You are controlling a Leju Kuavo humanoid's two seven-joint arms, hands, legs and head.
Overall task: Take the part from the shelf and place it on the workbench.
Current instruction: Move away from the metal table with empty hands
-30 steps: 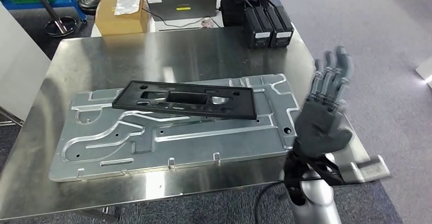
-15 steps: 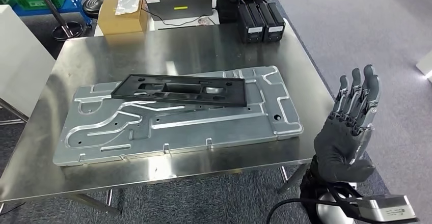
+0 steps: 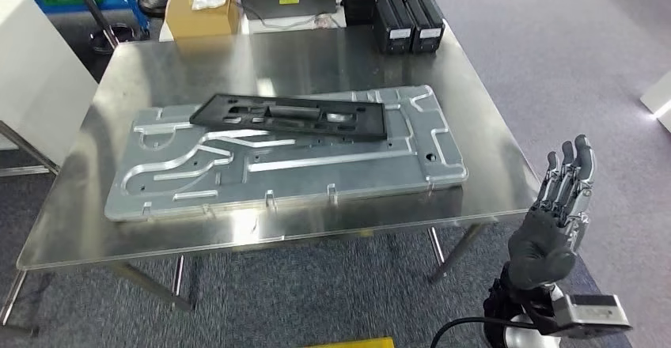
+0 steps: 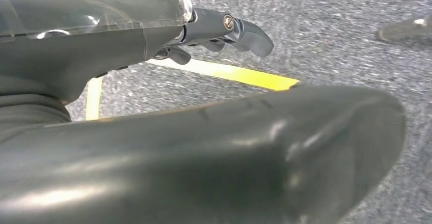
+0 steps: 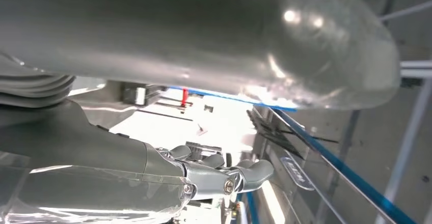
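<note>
Right hand [image 3: 554, 225] now off the surface [image 3: 475, 126] at 4 o'clock, fingers spread, empty. Black part [image 3: 289, 117] sits on aluminium plate [image 3: 285, 178]. Placement looks done. Left hand [image 4: 224, 28]: open, empty.

Black part [image 3: 289, 116] lies on the workbench [image 3: 316, 229] (right hand [image 3: 554, 221] empty, fingers apart).

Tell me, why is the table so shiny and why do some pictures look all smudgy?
In the head view, the steel workbench mirrors the room lights, so pale glare spreads over it, while the black part stays sharp. In the left wrist view, the carpet floor is streaky with motion blur. In the right wrist view, bright light washes out the middle behind the right hand.
</note>
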